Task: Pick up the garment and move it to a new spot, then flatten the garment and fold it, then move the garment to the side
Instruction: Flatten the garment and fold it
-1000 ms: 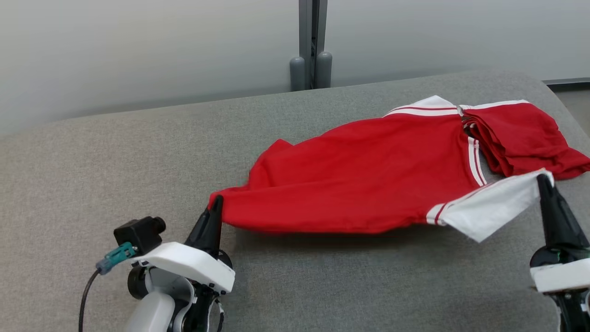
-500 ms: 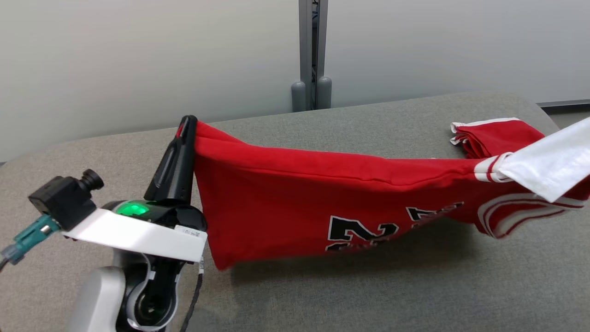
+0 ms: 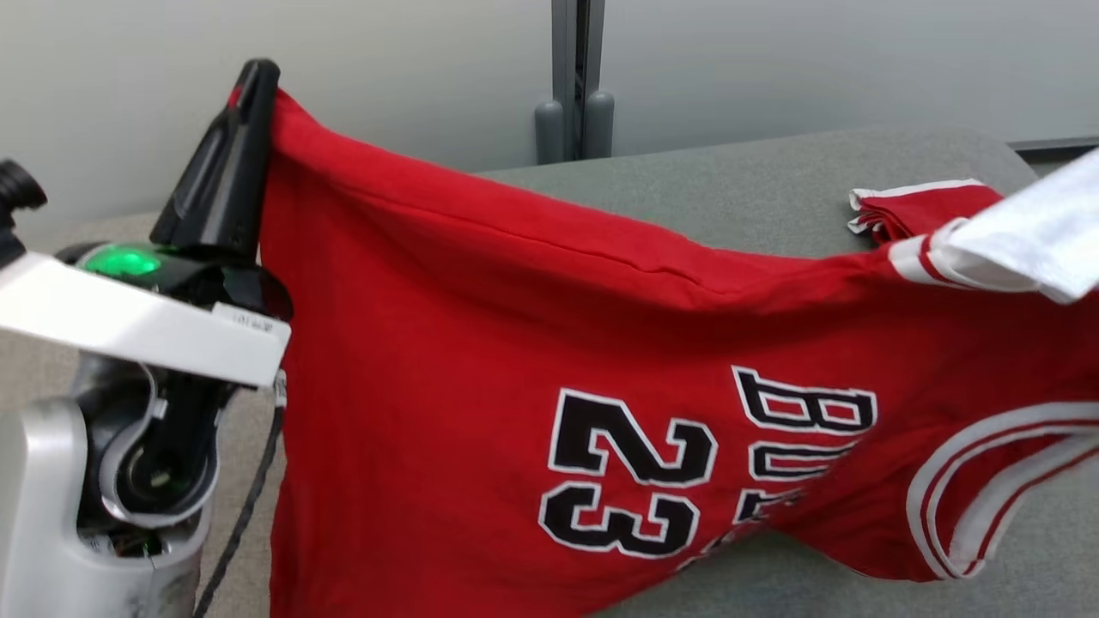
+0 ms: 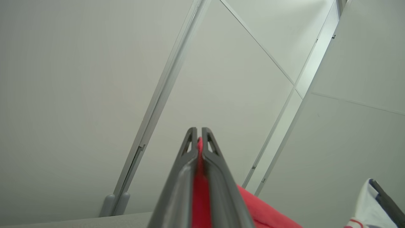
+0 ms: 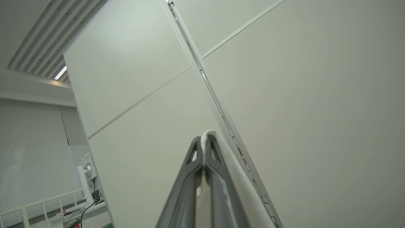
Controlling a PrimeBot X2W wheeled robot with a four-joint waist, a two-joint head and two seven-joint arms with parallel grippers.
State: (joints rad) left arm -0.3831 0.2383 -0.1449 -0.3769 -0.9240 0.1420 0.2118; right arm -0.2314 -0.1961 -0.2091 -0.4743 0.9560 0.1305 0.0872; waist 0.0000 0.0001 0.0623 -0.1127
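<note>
Garment [image 3: 515, 343] hangs between left gripper [image 3: 255, 75] and right gripper [image 5: 204, 142], each clamped on a mere corner, so a sharp tug might pull one free.

With my left gripper [image 3: 257, 75] I am holding one corner of the garment [image 3: 446, 300] up high, fingers closed on the red cloth. The garment is hanging stretched toward the right, its black 23 [image 3: 631, 472] facing me, above the grey surface [image 3: 755, 180].
</note>
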